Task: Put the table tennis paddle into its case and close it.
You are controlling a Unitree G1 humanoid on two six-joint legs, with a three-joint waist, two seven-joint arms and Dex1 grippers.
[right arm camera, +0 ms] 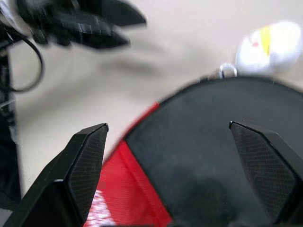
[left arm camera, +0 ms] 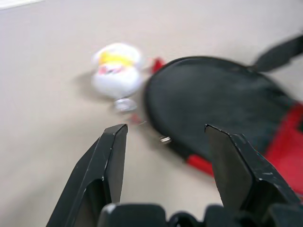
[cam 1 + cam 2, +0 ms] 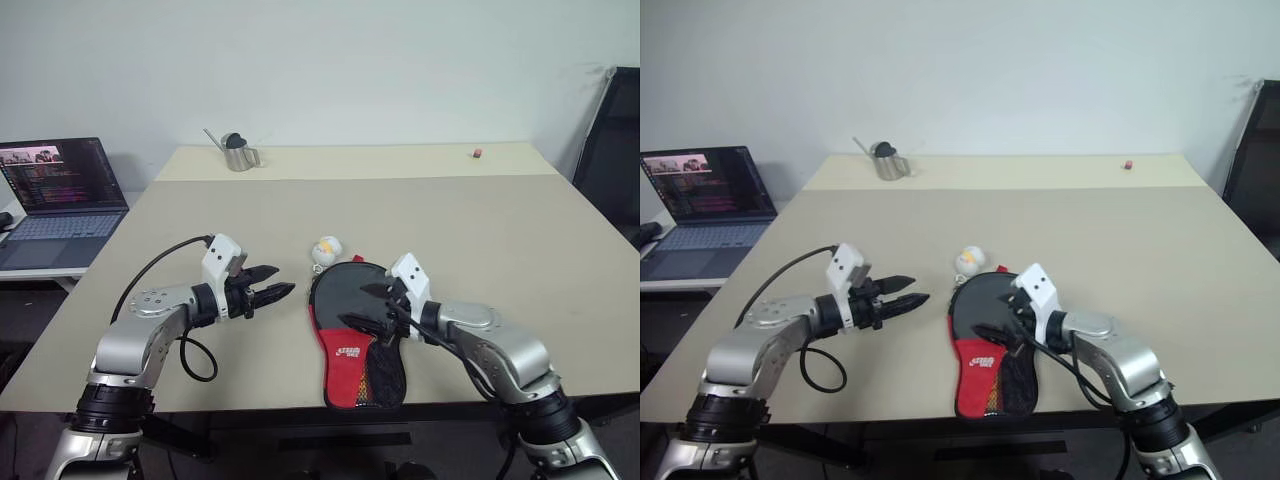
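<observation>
The right hand [image 3: 372, 305] hangs with fingers spread wide over the case [image 3: 352, 340], a paddle-shaped soft pouch, black fabric above, red with mesh below, lying flat near the table's [image 3: 500, 230] front edge. The left hand [image 3: 272, 292], partly open and empty, points at it. The paddle cannot be made out.

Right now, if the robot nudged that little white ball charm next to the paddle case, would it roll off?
Probably not far. The white ball charm looks round and light, so it would shift easily. But a small metal ring seems to link it toward the case, which would likely stop it, or drag along.
</observation>
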